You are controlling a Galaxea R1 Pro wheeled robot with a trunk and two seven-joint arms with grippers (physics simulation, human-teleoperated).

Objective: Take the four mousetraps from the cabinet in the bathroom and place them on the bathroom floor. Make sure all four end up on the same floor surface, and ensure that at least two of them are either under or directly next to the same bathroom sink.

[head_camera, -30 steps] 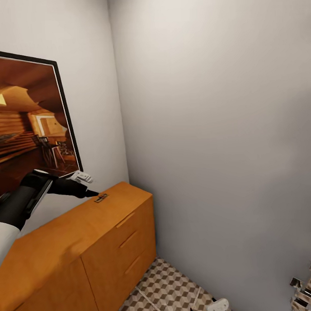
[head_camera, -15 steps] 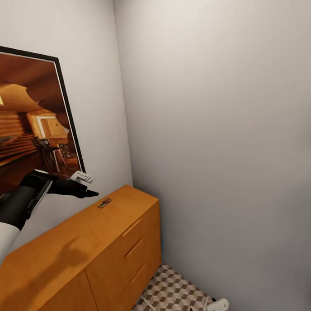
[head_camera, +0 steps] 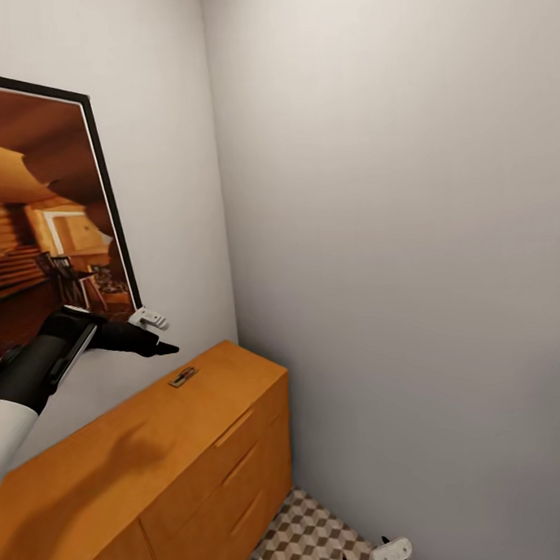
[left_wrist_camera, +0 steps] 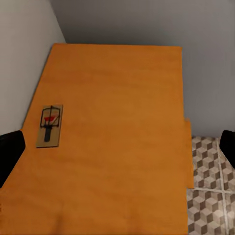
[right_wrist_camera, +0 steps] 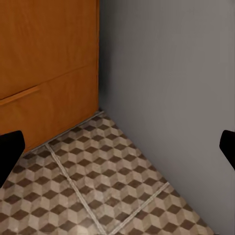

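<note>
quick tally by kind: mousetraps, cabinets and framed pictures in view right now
mousetraps: 1, lying flat on the cabinet top
cabinets: 1, the orange-wood one
framed pictures: 1, on the wall behind the cabinet
total: 3

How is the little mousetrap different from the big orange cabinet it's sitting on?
The mousetrap is tiny and flat; the cabinet is big and boxy. The mousetrap is pale tan with dark metal and a red bit; the cabinet is plain bright orange. The cabinet has drawer fronts with bar handles; the mousetrap has none. Both look wooden and rectangular.
</note>
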